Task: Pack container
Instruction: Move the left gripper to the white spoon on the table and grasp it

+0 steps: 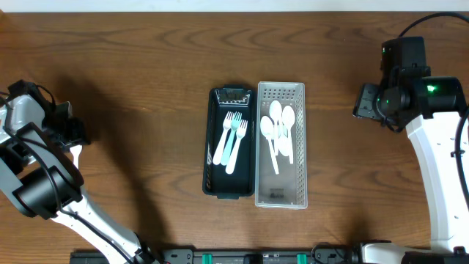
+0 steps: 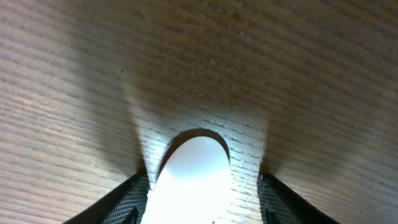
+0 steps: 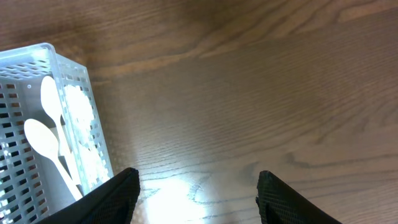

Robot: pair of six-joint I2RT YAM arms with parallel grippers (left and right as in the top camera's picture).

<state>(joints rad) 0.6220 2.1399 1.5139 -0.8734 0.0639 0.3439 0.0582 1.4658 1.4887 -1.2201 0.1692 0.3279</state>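
Left gripper (image 2: pixel 202 186): my jaws wide; white utensil (image 2: pixel 189 162) lies between them.
Right gripper (image 3: pixel 196 186): my jaws wide, empty.

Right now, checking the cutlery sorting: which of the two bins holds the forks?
The dark rectangular plastic bin holds the white and teal forks; the white perforated bin beside it holds white spoons.

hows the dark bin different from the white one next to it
The dark bin has solid walls and holds forks. The white bin has perforated walls and holds spoons. The white bin also looks slightly longer. Both are narrow rectangles lying side by side.
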